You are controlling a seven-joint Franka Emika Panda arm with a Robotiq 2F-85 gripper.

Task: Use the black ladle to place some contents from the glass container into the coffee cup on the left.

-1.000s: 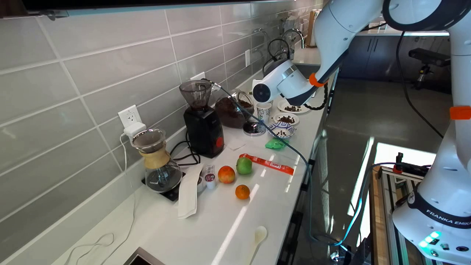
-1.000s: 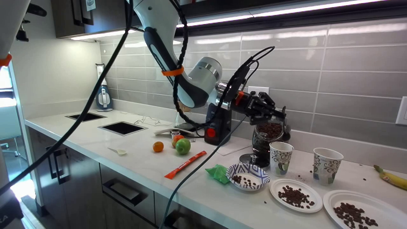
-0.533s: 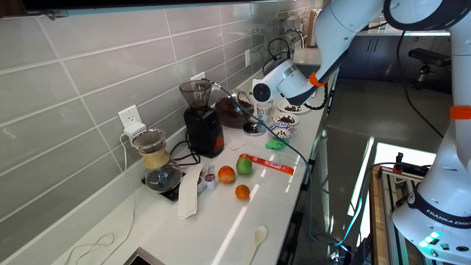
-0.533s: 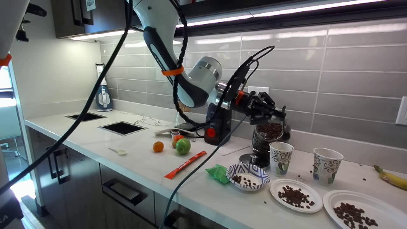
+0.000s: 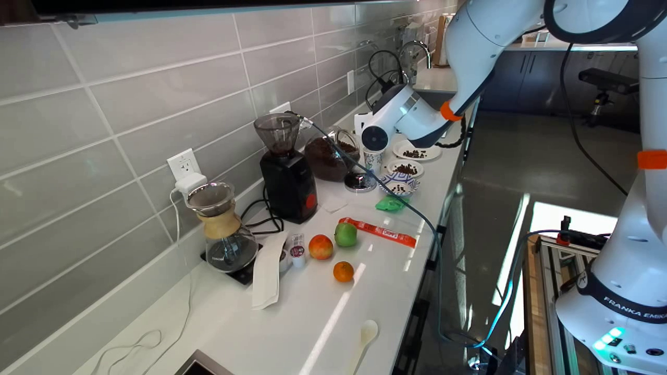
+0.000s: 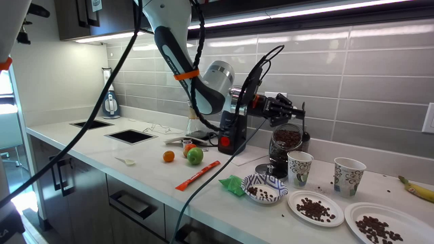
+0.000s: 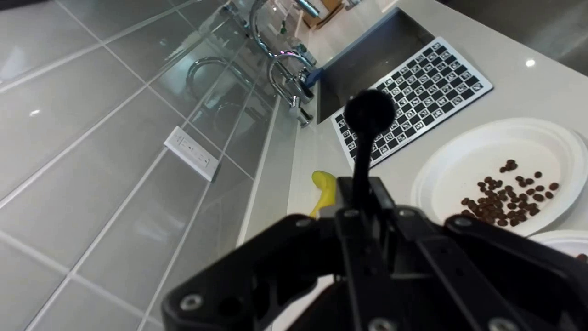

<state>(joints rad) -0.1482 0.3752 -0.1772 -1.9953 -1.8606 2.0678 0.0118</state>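
Jaws grip the black ladle point(image 7: 364, 156) near a glass jar point(image 6: 278, 152) (beans point(image 6: 288, 137) inside)

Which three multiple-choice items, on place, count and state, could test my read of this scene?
1) Where is the banana?
A) On a plate
B) On the counter
C) In a bowl

2) How many patterned paper cups show?
A) Two
B) Three
C) Four

3) The black ladle is:
A) lying on the counter
B) standing in a cup
C) held in the fingers

1 B: an exterior view shows it near the tiled wall.
2 A: both stand in an exterior view.
3 C: the wrist view shows its handle between them.
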